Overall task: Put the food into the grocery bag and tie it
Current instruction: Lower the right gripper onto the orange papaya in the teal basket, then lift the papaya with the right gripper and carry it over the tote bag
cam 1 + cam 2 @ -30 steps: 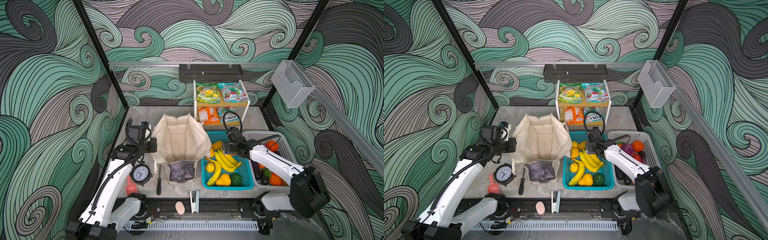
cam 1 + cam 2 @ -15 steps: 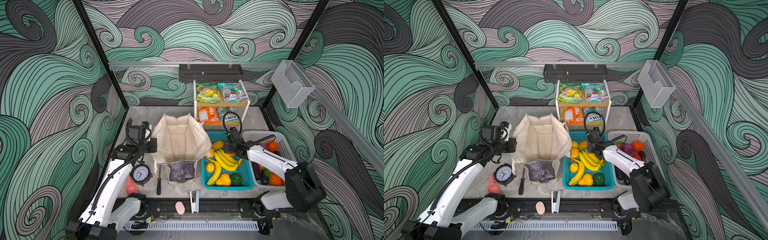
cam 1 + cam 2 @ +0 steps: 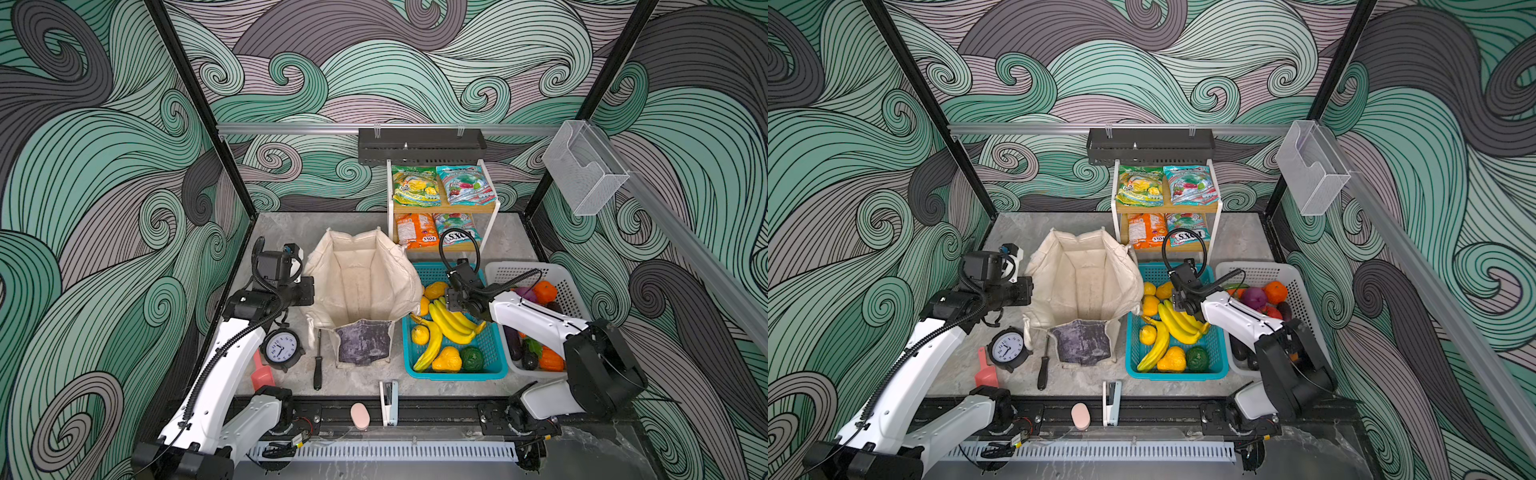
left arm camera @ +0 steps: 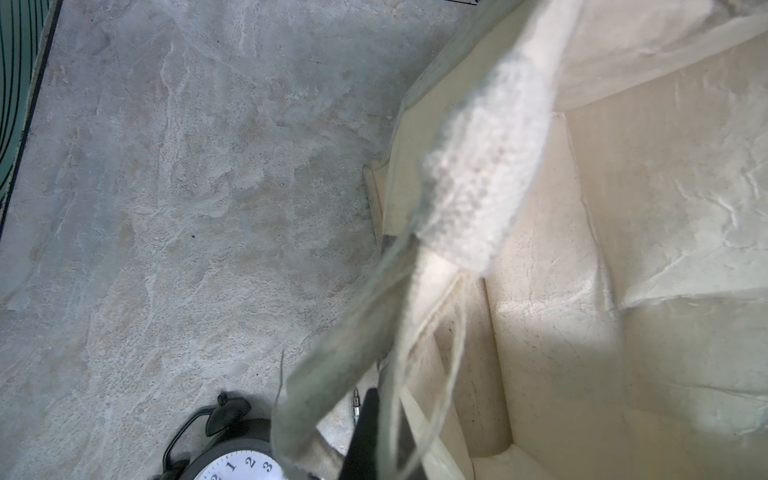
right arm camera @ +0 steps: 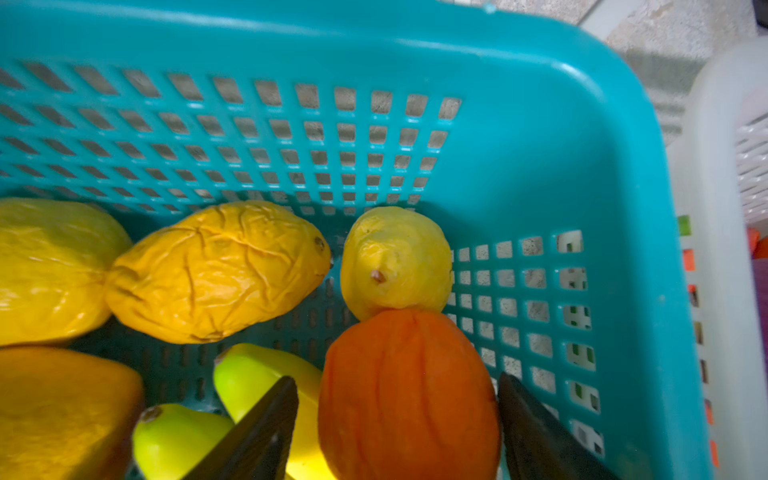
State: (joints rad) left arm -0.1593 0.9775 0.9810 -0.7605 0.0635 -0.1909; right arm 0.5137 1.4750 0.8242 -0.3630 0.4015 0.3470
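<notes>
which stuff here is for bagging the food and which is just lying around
for the job: canvas tote bag, bananas, orange fruit, candy packets, purple onion
just lying about: alarm clock, screwdriver, stapler, pink scoop

Walls (image 3: 374, 62) w/ teal-grey swirls, grey marble-look tabletop (image 3: 291, 232), blk frame posts (image 3: 198, 104), alu rail (image 3: 291, 129) at back.

Matt, rough-woven cream cloth for the grocery bag (image 3: 361, 286); smooth glossy plastic for the teal basket (image 5: 582, 124); shiny film on the candy packets (image 3: 415, 185); wrinkled skin on the orange (image 5: 407, 395); matt stone-look table (image 4: 166, 208).
</notes>
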